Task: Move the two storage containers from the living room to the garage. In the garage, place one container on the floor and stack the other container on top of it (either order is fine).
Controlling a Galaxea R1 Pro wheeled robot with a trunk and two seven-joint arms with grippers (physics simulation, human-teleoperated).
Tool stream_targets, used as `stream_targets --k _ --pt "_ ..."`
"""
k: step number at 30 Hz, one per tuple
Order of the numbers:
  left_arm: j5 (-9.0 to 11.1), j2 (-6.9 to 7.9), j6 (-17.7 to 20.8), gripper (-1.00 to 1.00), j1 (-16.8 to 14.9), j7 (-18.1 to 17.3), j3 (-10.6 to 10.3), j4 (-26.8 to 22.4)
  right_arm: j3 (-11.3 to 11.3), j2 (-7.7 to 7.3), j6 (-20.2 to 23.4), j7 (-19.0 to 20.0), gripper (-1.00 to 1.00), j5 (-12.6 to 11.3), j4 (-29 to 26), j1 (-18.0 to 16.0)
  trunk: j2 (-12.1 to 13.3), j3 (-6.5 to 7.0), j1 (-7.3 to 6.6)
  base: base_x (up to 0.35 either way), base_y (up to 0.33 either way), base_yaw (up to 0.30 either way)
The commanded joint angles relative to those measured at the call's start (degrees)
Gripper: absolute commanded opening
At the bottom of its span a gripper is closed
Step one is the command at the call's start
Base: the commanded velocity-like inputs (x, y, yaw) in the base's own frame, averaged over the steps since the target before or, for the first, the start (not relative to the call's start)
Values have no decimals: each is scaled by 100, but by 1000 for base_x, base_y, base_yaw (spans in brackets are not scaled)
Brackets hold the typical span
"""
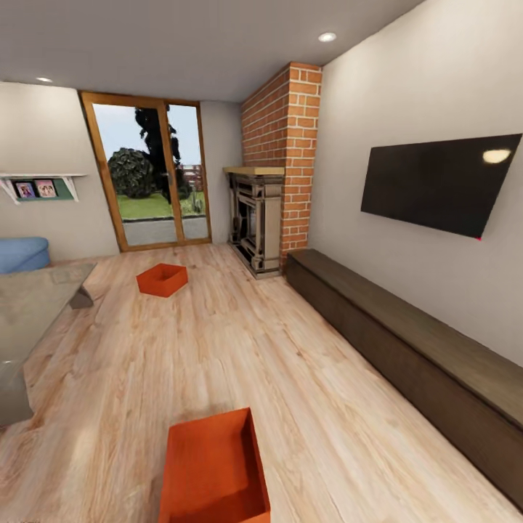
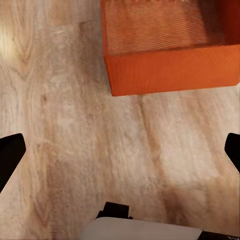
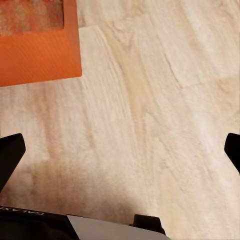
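Observation:
I am in the living room, on its light wood plank floor (image 1: pixel 290 363). One orange-red storage container (image 1: pixel 214 468) sits on the planks right in front of me, open top up and empty. The other storage container (image 1: pixel 162 280) lies farther off, near the glass doors. The near container's wall (image 2: pixel 170 70) shows in the left wrist view, ahead of my left gripper (image 2: pixel 120 155), which is open over bare floor. Its corner (image 3: pixel 37 50) shows in the right wrist view, ahead of my right gripper (image 3: pixel 120 155), also open and holding nothing.
A long dark low cabinet (image 1: pixel 407 349) runs along the right wall under a TV (image 1: pixel 439 181). A brick fireplace (image 1: pixel 258 218) stands at the far right corner. A glass-topped table (image 1: pixel 36 312) and blue sofa (image 1: pixel 22 253) are on the left. Wood-framed glass doors (image 1: pixel 149 174) are straight ahead.

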Motion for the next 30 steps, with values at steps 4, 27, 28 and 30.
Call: stream_targets --k 4,27,28,30 --pt "-14 -1 -35 100 -11 18 20 23 -2 -1 -13 -3 100 20 2 -2 -3 -6 3 300 -192 286" --pt "-14 -1 -38 100 -11 18 20 23 -2 -1 -13 -3 100 20 2 -2 -3 -6 3 108 -93 279" --pt "-14 -1 -38 100 -11 19 20 23 -2 -1 -13 -3 100 20 2 -2 -3 -6 3 0 0 153" --pt "-14 -1 -38 100 -11 21 20 24 -2 -1 -13 -3 100 20 2 -2 -3 -6 3 0 0 70"
